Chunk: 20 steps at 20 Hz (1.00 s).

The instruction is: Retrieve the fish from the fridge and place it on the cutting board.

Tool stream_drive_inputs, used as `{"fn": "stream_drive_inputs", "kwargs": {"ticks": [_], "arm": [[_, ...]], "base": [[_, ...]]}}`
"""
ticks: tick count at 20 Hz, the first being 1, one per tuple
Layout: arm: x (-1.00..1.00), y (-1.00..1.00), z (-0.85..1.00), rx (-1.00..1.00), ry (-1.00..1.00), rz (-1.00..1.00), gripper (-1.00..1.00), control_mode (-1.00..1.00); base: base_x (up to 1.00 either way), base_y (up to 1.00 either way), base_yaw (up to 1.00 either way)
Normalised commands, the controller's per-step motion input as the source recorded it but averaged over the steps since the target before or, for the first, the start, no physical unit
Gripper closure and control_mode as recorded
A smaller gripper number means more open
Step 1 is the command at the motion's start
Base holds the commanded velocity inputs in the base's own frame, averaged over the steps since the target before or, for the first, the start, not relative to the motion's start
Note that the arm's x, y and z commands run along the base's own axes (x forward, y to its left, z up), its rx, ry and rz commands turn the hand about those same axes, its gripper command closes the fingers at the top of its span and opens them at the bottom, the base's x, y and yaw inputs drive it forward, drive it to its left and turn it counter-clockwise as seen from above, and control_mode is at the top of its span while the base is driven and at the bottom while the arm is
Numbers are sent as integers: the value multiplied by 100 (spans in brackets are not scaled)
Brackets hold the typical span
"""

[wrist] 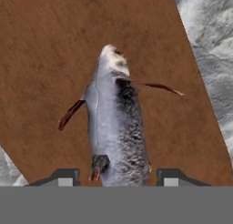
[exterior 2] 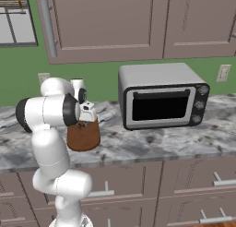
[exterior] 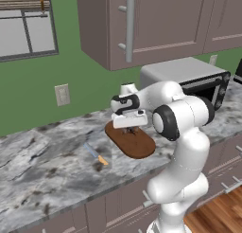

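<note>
While the fish (wrist: 116,123) lies on the cutting board (wrist: 54,45), the gripper (wrist: 117,176) hangs right over it w/ jaws apart: in the hand view the two dark tips stand either side of the fish's tail end, a gap showing on each side, so nothing is clamped. Judging by that, the release looks done or nearly so & the fish sits on the board, well inside its edges, marble counter (wrist: 209,41) showing past the board's far edge. From the left base view the board (exterior: 137,144) is on the counter just in front of the microwave (exterior: 189,76), w/ the gripper (exterior: 130,128) low above the board's far half; a thin blue-and-orange utensil (exterior: 96,154) lies on the counter beside the board, apart from it. The right base view has the board (exterior 2: 84,136) partly behind the arm, left of the microwave (exterior 2: 161,97). Handling, as a guess: fish looks light, slender, prob. slick-skinned & a bit soft, so it could slide or roll under pinch. Fins are thin & likely fragile, so avoid them. If a re-grip is needed, best hold is across the thick mid-body, jaws on the flanks, not tail or head where it tapers & could squirt out.
</note>
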Motion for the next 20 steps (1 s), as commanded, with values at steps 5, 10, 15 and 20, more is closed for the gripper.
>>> {"fn": "stream_drive_inputs", "kwargs": {"ticks": [5,10,15,20], "arm": [[0,0,0,0,0,0,-100,-100],[-6,0,3,0,0,0,-100,-100],[-41,-1,23,0,0,0,-100,-100],[-61,-8,26,0,-3,0,-100,-100]], "base": [[0,0,0],[0,0,0],[0,0,0],[0,0,0]]}}
